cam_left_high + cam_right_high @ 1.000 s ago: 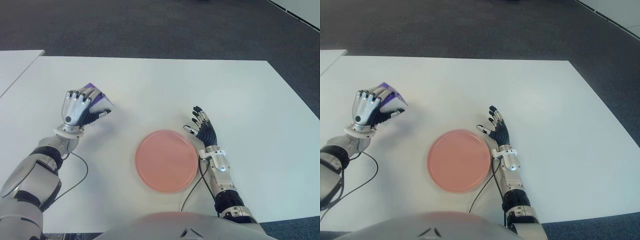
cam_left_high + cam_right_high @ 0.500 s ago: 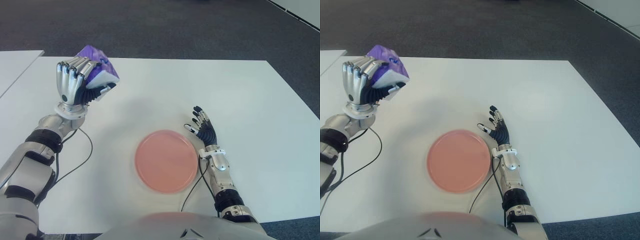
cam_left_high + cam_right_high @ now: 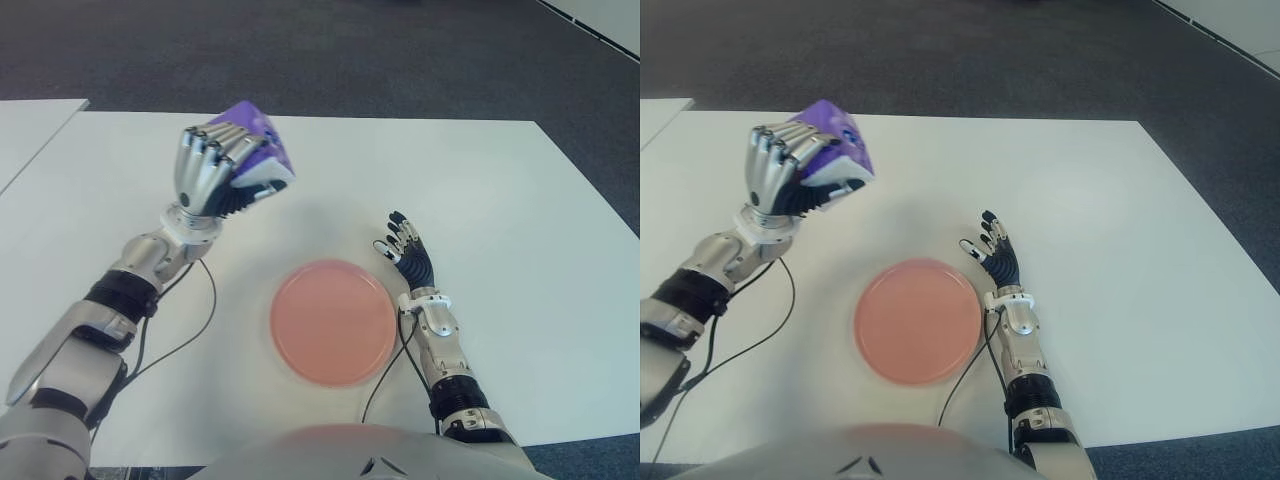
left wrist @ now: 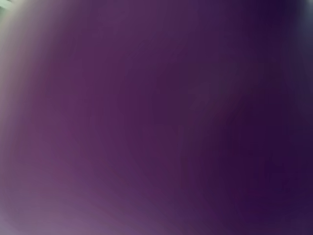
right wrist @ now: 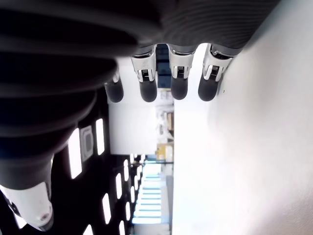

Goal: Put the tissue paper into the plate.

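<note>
My left hand (image 3: 215,175) is raised above the white table (image 3: 480,180), its fingers curled around a purple and white tissue paper pack (image 3: 258,150). The pack fills the left wrist view as a purple blur (image 4: 156,117). It hangs up and to the left of the round pink plate (image 3: 332,321), which lies flat near the table's front edge. My right hand (image 3: 407,255) shows just to the right of the plate, fingers spread and holding nothing; the right wrist view shows its fingertips (image 5: 178,90) extended.
A black cable (image 3: 175,330) trails from my left forearm across the table, and another (image 3: 385,375) runs by my right wrist. A second white table corner (image 3: 35,125) shows at the far left. Dark carpet (image 3: 350,50) lies beyond the table.
My left hand has lifted the tissue pack off the table and carried it up, then rightward toward the plate. The right hand has stayed where it was.
</note>
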Robot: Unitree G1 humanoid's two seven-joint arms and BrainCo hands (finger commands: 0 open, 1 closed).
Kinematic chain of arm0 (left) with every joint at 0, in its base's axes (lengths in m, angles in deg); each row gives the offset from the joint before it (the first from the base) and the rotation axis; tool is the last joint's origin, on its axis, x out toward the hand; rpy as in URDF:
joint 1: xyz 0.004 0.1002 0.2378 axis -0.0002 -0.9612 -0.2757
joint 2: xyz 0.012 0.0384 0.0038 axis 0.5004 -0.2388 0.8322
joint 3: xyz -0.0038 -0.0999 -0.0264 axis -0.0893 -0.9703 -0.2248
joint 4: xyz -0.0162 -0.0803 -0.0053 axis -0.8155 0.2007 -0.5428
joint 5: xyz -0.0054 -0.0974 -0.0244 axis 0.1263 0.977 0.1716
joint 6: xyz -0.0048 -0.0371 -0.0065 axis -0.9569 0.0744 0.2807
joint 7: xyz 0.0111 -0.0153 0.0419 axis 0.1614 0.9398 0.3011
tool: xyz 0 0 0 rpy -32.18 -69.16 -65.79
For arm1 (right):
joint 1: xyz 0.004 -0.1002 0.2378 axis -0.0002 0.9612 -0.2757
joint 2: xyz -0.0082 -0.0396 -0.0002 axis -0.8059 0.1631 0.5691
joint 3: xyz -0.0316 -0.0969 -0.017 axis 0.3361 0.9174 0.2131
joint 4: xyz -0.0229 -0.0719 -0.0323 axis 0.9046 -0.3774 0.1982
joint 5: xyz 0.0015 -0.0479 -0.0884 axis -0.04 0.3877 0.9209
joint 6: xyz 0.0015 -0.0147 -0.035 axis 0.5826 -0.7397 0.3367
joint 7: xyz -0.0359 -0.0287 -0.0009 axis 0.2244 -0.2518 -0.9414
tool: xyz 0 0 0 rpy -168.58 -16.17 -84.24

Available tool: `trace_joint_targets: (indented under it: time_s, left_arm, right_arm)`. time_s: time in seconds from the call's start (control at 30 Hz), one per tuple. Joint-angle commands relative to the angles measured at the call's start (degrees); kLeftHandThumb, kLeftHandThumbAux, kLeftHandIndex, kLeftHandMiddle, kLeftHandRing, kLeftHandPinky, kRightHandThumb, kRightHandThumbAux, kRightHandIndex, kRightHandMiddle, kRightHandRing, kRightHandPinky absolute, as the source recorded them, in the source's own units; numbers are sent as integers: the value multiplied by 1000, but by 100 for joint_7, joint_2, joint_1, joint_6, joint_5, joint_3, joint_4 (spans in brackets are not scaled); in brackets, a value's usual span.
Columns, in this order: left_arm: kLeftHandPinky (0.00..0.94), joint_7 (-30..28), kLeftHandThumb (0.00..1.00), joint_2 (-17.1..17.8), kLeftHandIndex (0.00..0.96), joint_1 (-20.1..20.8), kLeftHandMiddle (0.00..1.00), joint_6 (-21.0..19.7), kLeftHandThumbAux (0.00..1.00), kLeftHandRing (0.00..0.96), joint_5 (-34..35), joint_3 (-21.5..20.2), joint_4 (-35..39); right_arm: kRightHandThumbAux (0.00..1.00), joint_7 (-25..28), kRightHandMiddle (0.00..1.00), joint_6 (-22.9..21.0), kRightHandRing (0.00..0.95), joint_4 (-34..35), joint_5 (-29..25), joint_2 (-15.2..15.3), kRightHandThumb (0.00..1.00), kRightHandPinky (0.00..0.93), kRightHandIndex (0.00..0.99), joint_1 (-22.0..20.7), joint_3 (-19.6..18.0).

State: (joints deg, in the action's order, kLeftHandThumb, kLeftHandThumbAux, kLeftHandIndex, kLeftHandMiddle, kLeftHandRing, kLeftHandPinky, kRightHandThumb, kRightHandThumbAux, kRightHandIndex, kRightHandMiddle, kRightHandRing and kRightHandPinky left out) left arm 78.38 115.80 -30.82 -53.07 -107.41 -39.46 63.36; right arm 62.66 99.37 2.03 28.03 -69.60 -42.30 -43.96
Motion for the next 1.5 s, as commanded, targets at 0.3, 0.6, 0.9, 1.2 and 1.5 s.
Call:
trace_joint_targets:
  time_s: [0.3,0.6,0.9,1.2,1.5]
  left_arm:
    - [813,-1860,728,-313,443,-601,817,822,699,810,405,158,1160]
    - [812,-3939,727,-343,443,-1136,805,1246,699,807,1369,171,1941]
    - [759,-4454,725,-386,443,-1479,782,1454,698,784,955,142,2019]
    - [764,-4833,722,-385,443,-1673,780,1620,699,778,598,129,2148]
    - [785,-4830,720,-352,443,-2103,780,1718,698,779,433,1,2477]
  right_arm:
    - [601,-125,0,-496,0,-619,50,-36,95,0,12,293,-25]
    - [621,-458,5,-1499,0,818,174,-213,106,0,23,780,127]
    - [656,-350,11,-1543,0,747,-12,-306,131,2,16,784,45]
    - [694,-483,23,-1565,0,870,176,-307,73,0,14,850,116]
    - [696,-548,25,-1630,0,863,254,-287,19,0,13,839,148]
